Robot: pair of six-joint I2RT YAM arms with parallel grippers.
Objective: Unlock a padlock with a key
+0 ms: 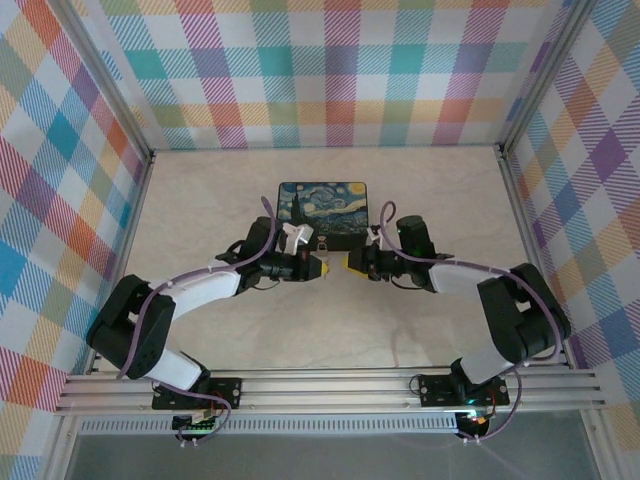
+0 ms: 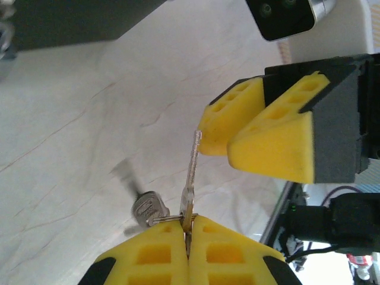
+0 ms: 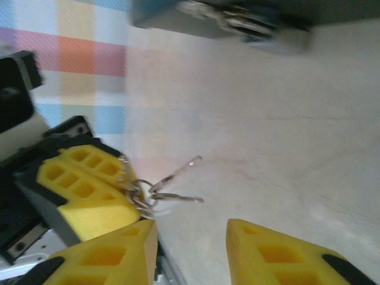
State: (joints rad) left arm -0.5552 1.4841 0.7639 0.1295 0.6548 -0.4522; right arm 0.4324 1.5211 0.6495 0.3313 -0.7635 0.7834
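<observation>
Pinching the key (image 2: 191, 172) by its bow, the left gripper (image 2: 189, 230) is pressed together. Thin, light, stiff and probably slick, the key is best held flat near the ring (image 3: 140, 193). The right gripper (image 3: 191, 233) faces it, spread. Beyond, blurred, the padlock (image 3: 243, 22) seems to sit at the tin (image 1: 322, 212).

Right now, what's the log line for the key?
left gripper: shut on key | right gripper: open, near key tip | key: pointing at right gripper

The left gripper (image 2: 189, 237) is clamped on the head of the key (image 2: 191, 172), whose blade points right at the right gripper (image 2: 221, 142), tip just beside one yellow fingertip (image 2: 228, 119), a ringed silvery piece (image 2: 147, 211) dangling alongside.
</observation>
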